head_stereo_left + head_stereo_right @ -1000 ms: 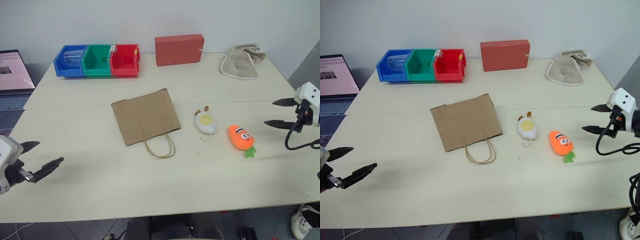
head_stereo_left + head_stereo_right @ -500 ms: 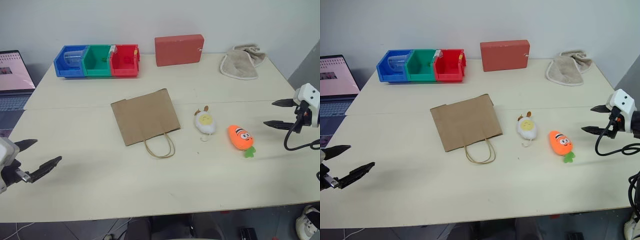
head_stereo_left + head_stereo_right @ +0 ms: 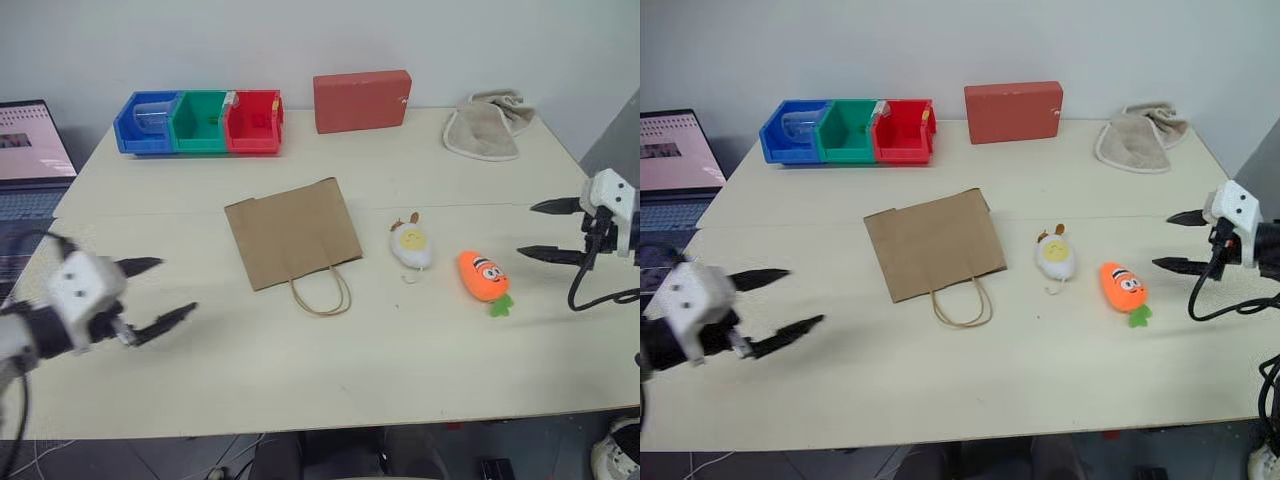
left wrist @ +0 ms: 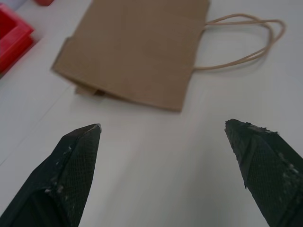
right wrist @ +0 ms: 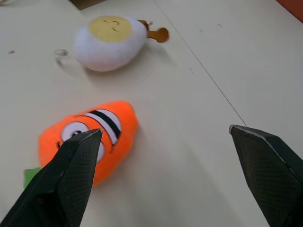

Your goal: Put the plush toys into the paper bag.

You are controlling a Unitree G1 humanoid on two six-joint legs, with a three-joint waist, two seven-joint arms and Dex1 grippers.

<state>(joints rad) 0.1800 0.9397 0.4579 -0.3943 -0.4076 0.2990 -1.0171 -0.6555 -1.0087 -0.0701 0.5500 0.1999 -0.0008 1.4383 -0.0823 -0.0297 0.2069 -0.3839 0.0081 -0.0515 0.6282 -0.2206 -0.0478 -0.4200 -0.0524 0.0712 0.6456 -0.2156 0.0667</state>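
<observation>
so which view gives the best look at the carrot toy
The right wrist view: the carrot toy lies close up, eyes and orange body plain, though one finger of the right tool covers part of it. Both eye views show it whole but small, green leaves included, beside the egg toy.

Left gripper (image 3: 158,291) over table's (image 3: 330,370) left edge, jaws wide, empty. Right gripper (image 3: 541,230) over right edge, jaws wide, empty.

brown paper bag (image 3: 292,229), orange carrot (image 3: 480,274), white-yellow egg (image 3: 411,245)
</observation>
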